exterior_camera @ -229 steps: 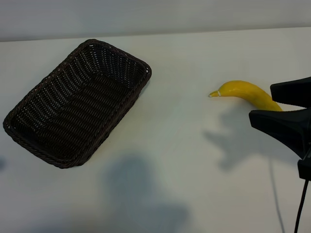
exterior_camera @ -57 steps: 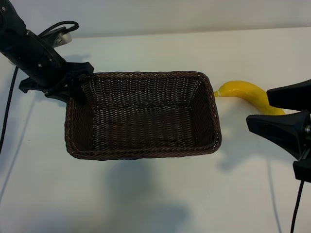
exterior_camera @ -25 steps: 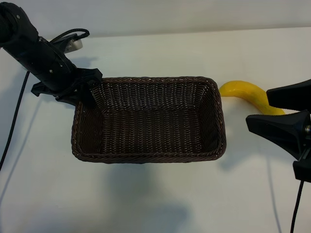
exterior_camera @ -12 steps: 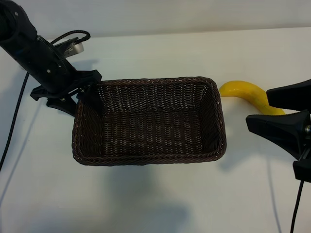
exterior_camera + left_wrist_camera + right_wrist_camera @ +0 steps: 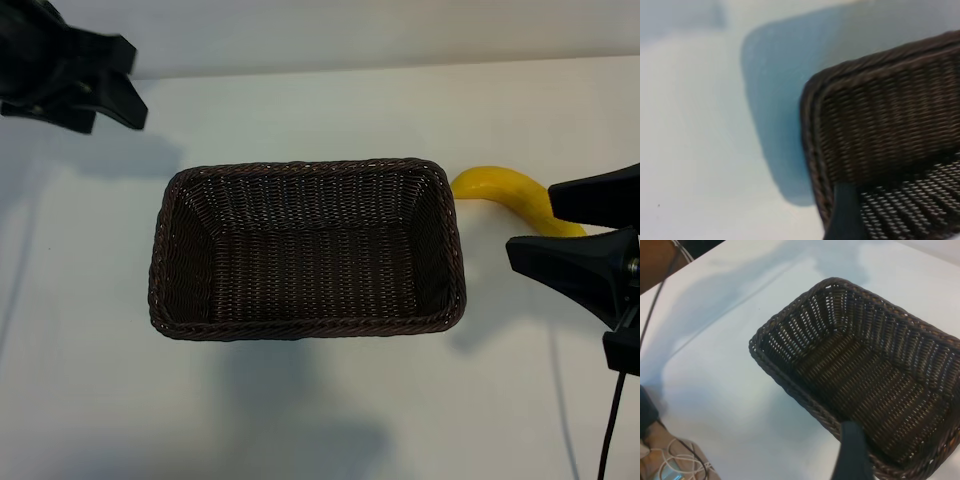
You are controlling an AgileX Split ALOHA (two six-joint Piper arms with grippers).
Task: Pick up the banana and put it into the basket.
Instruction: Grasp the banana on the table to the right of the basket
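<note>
Basket [image 5: 306, 248] is sitting flat on the white table [image 5: 330, 400], with its long side across your view and its short end wall almost touching the banana [image 5: 505, 191]. You are probably keeping it this close so that the fruit needs only a short trip over the rim. The banana is lying on the table just beside that right end wall, outside the basket, with its far end going behind the right gripper [image 5: 590, 228].

Your left gripper [image 5: 75, 75] is hanging high in the far left corner, well apart from the basket, with its jaws standing wide and nothing between them. From the left wrist view you are looking down at one empty corner of the wicker, so the basket is free now.

Your right gripper is waiting at the right edge, its two black fingers spread widely, both high above the table and the banana, and not yet closing on it. I judge that this opening has still to come down to the banana for the pick, and that the lift over the rim comes after that.
</note>
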